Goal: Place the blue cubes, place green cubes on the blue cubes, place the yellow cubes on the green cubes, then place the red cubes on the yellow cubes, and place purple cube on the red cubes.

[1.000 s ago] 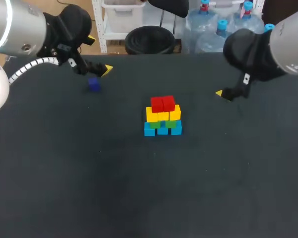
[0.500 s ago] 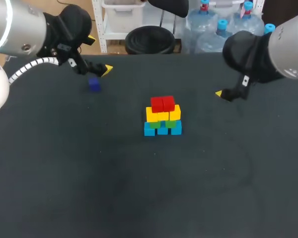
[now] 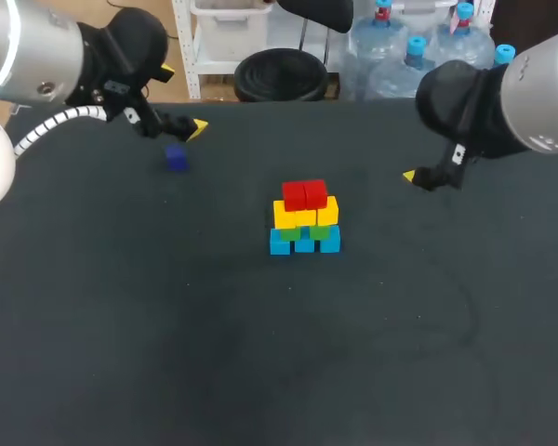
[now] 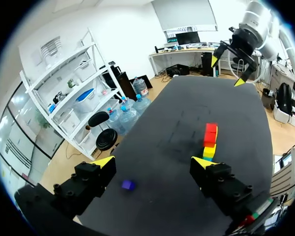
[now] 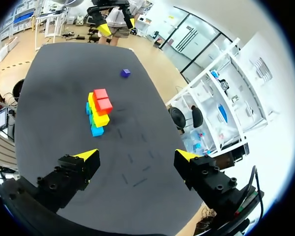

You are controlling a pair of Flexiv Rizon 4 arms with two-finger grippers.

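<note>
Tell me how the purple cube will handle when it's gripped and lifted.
The purple cube looks small and solid, so probably light and stiff. Its flat faces should seat squarely between the left gripper's open fingers, not roll. Standing alone, a stray nudge would likely just slide it.

Stack (image 3: 304, 219) stands centrally; purple cube (image 3: 176, 159) well apart, approach prob. open.

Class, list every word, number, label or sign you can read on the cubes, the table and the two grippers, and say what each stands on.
None can be read.
The red cubes, yellow cubes, green cubes, blue cubes and purple cube have plain faces.
The table shows no print.
Small pale marks near the left gripper and right gripper are too small to read.
</note>
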